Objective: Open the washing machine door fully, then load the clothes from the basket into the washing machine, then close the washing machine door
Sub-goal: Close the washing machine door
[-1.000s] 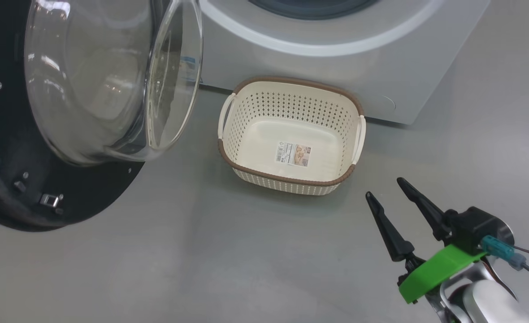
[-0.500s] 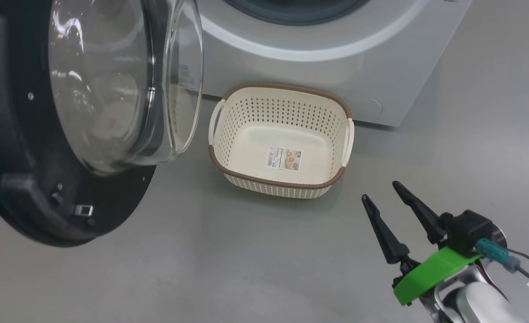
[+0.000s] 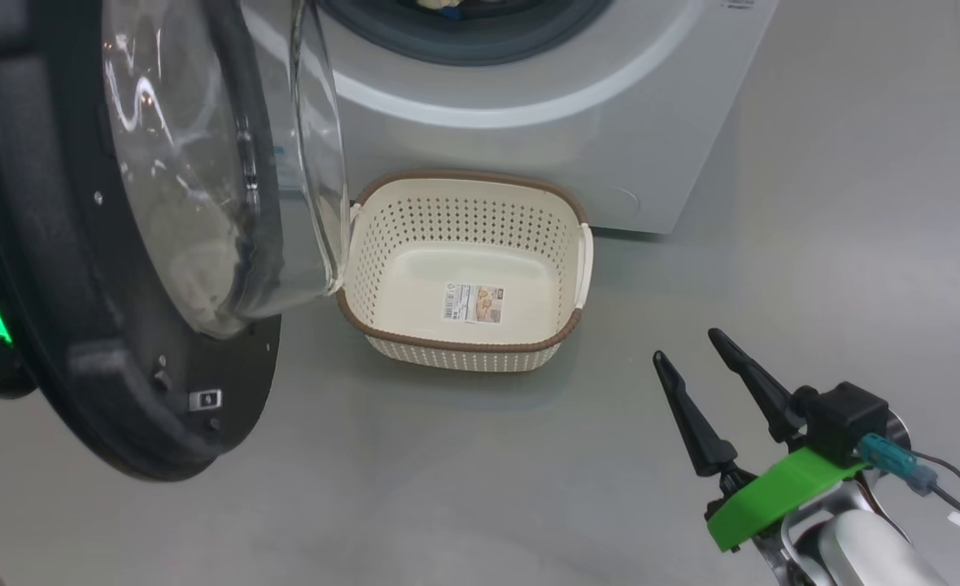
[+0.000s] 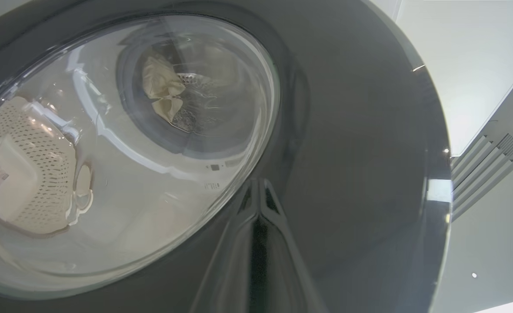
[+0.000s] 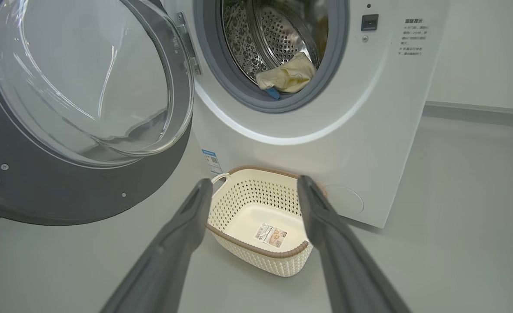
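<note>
Where the door is standing: the washing machine door (image 3: 41, 285) is hanging open at the far left, its glass bulging toward the basket (image 3: 464, 346).
Left gripper: the left gripper (image 4: 260, 184) is sitting behind the door, fingers pressed together, holding nothing, tips seemingly touching the outer black rim.
Relation for the move: the mouth (image 5: 341, 52) is lying to the right of the door, so the left arm, much the nearer, is likely needing to push the rim rightward around the hinge (image 5: 189, 43).
Clothes: the clothes (image 5: 289, 76) are lying inside the washing machine (image 3: 578, 122), low in the drum (image 5: 278, 34).
Basket: it is sitting empty on the floor (image 3: 447, 472), just before the machine.
Right gripper: the right gripper (image 3: 686, 344) is hovering at the lower right, jaws wide, empty, well apart from the door.
Change: the whole head view is shifted, so the camera is turning; still, the glass is now overlapping the basket's left handle, where a gap was showing earlier.
</note>
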Motion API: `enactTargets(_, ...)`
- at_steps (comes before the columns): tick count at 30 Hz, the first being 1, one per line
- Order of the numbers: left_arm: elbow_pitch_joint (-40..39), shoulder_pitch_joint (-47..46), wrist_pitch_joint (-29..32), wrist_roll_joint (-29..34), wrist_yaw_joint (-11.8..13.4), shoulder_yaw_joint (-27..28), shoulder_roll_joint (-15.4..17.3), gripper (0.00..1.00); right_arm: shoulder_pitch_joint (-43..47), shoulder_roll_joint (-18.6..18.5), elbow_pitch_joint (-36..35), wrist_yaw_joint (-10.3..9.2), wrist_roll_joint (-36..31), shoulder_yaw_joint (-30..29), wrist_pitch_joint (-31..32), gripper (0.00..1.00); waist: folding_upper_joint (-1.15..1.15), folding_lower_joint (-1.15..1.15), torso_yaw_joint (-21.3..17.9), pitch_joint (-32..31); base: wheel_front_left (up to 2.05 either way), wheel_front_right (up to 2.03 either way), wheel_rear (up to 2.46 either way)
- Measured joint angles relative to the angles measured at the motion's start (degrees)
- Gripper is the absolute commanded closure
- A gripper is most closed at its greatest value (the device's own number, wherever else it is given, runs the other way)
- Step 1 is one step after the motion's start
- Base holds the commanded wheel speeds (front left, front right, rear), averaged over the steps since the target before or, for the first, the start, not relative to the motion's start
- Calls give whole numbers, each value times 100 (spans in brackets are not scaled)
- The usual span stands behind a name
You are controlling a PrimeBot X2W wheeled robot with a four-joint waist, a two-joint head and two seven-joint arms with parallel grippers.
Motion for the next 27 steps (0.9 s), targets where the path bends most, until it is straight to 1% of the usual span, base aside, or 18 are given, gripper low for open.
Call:
enactTargets(9, 2, 91, -176, 110, -55, -51, -222, 100, 8, 49, 60, 0, 1, -3, -63, 0, 0, 0, -311, -132, 0, 0, 0)
enactTargets(10, 29, 99, -234, 109, -98, -59, -325, 100, 11, 54, 78, 0, 11, -1, -64, 0, 0, 0, -379, -172, 0, 0, 0)
enactTargets(12, 45, 103, -253, 109, -108, -77, -370, 100, 14, 58, 89, 0, 19, 2, -65, 0, 0, 0, -414, -193, 0, 0, 0)
enactTargets(16, 93, 125, -314, 109, -209, -125, -521, 100, 31, 89, 124, 0, 44, 10, -82, 0, 0, 0, -576, -285, 0, 0, 0)
enactTargets(17, 124, 145, -388, 120, -265, -149, -583, 100, 73, 93, 134, 0, 46, 12, -114, 0, 0, 0, -667, -336, 0, 0, 0)
enactTargets(27, 316, 320, -732, 260, -460, -96, -717, 100, 322, 107, 187, 0, 53, 9, -123, 0, 0, 0, -1072, -677, 0, 0, 0)
